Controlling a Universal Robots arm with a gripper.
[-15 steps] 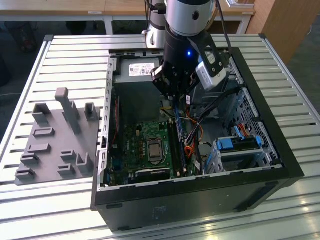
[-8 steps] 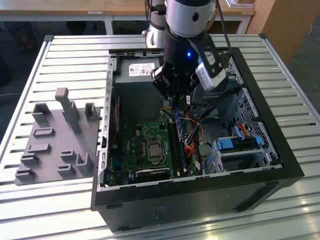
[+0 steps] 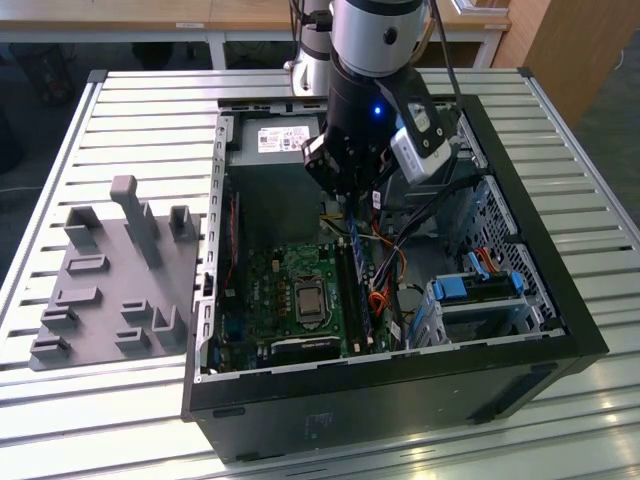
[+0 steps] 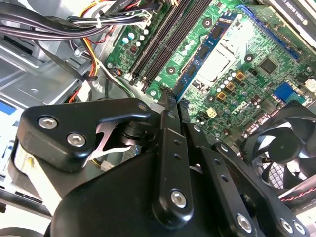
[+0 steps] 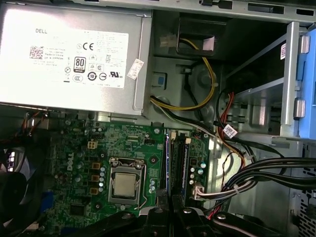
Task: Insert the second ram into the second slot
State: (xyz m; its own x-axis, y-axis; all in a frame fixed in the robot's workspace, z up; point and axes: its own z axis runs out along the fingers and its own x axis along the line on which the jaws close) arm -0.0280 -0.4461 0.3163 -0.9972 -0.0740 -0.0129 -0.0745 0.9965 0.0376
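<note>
My claw is clamped shut on the 2nd ram, stick on edge low over the green motherboard inside the open PC case, between the black RAM slots and the CPU socket; seating unclear.

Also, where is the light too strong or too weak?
Exterior view: the table slats glare pale, the computer case shaded inside. First wrist view: the power supply label is bright, the fan dark. Second wrist view: the end effector, shut on the second ram, is black against the lit motherboard.
</note>
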